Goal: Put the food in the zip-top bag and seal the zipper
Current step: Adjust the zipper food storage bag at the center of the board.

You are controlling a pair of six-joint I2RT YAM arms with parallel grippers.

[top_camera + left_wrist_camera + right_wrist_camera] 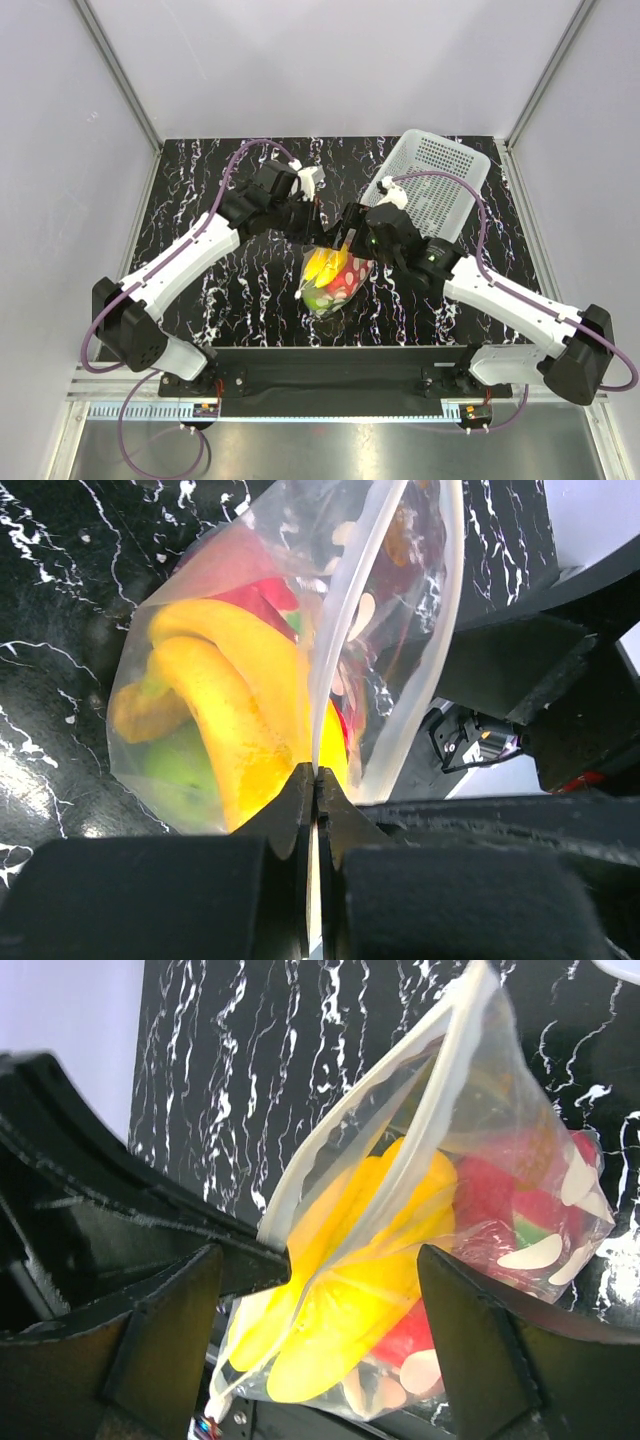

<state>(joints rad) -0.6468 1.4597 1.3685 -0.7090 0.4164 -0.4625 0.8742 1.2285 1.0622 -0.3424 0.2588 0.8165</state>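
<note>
The left fingers (285,805) pinch the zipper (340,650); the right fingers (165,1330) stand spread astride the zip-top bag (333,280), food (230,700) inside, near-left of the basket (440,175). Best close right beside left, then slide outward, strip taut.

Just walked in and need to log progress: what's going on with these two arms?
The left claw is pinched shut on the thin clear zipper strip of the crinkly clear polka-dot plastic bag. The toy food is already inside: a yellow banana bunch, a green round fruit and red fruits. The right claw is open, its fingers on either side of the bag. The bag's mouth gapes, so the zipper is not yet sealed.
</note>
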